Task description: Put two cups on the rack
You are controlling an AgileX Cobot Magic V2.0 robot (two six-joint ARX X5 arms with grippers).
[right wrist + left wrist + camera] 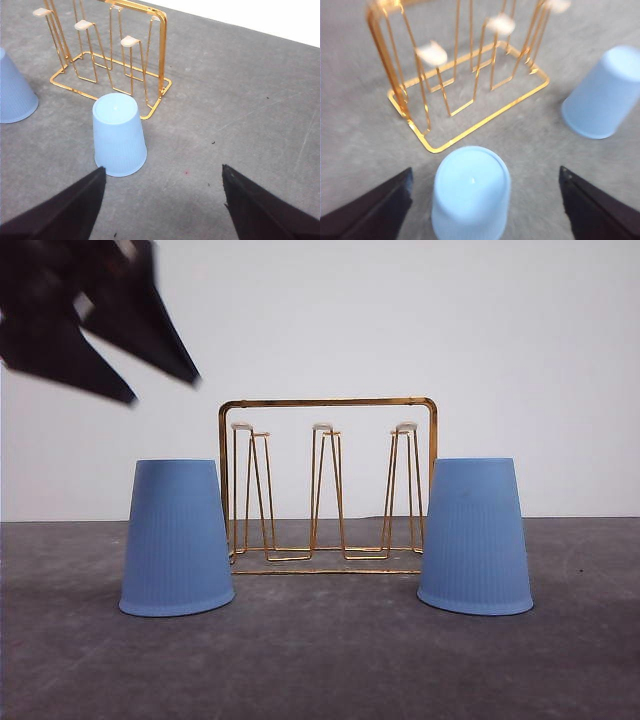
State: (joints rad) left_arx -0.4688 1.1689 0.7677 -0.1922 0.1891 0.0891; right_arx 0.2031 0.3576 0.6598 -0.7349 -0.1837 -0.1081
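Observation:
Two light blue ribbed cups stand upside down on the grey table, the left cup (177,538) and the right cup (475,536). The gold wire rack (328,480) stands between and slightly behind them, its white-tipped prongs bare. My left gripper (163,388) is a blurred dark shape high above the left cup. In the left wrist view it (486,171) is open with that cup (471,195) below, between its fingers; the rack (465,90) and the other cup (602,95) lie beyond. My right gripper (163,169) is open, with the right cup (119,135) just ahead of it, beside the rack (107,55).
The dark grey tabletop (330,660) reaches forward from the cups to the near edge. A plain white wall (500,340) stands behind the rack. Bare table (240,110) lies to the right of the right cup.

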